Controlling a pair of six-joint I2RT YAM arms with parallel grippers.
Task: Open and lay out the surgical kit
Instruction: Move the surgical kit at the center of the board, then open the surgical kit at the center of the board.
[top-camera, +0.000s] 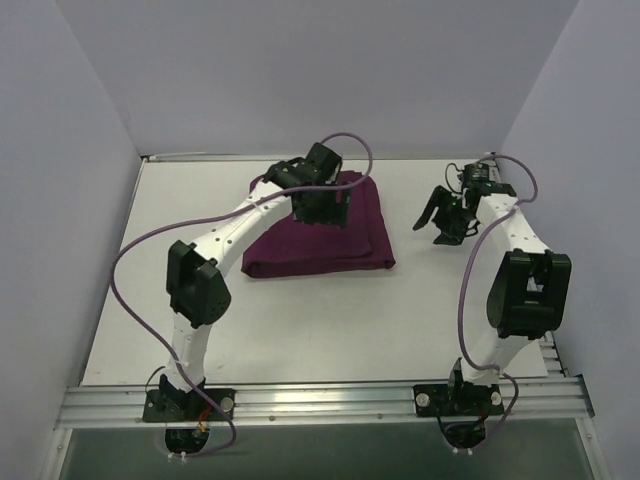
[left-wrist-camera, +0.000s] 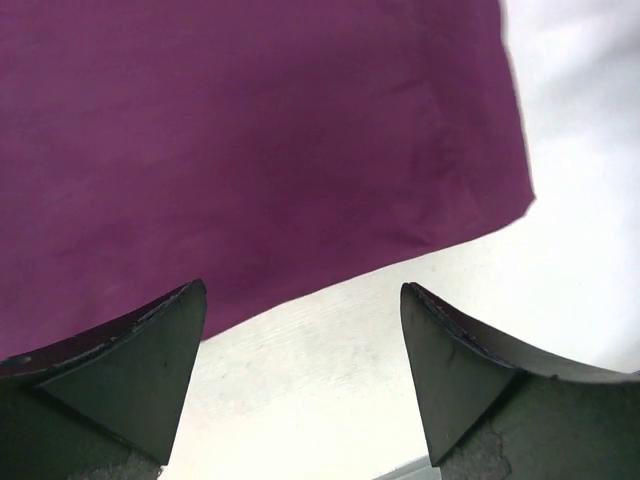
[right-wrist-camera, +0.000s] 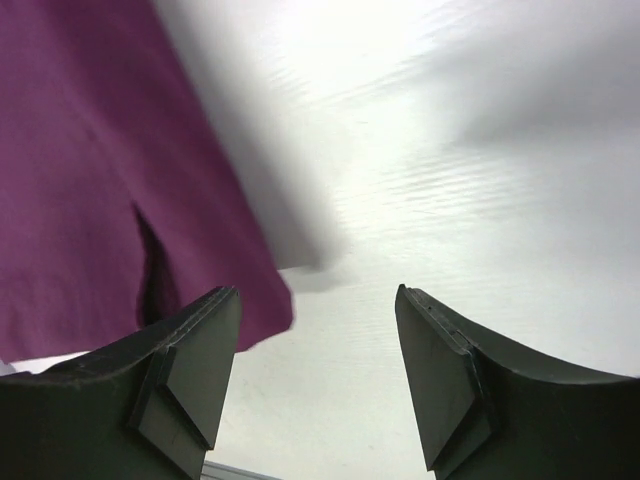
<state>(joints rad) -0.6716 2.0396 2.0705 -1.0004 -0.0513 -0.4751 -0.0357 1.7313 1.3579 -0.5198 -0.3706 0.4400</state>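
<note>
Reaching forward toward twelve o'clock, the left gripper (top-camera: 322, 200) is hanging wide open over the far half of the folded purple cloth wrap (top-camera: 330, 245), which is lying on the table (top-camera: 300, 330). The right gripper (top-camera: 445, 222) is hovering, jaws apart and holding nothing, just off the wrap's three o'clock edge.

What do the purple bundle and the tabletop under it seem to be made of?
The purple wrap looks like matte woven cloth: soft folded edges, faint creases, no shine. The table looks like a smooth white board with faint streaks, perhaps laminate or paint; uncertain.
</note>
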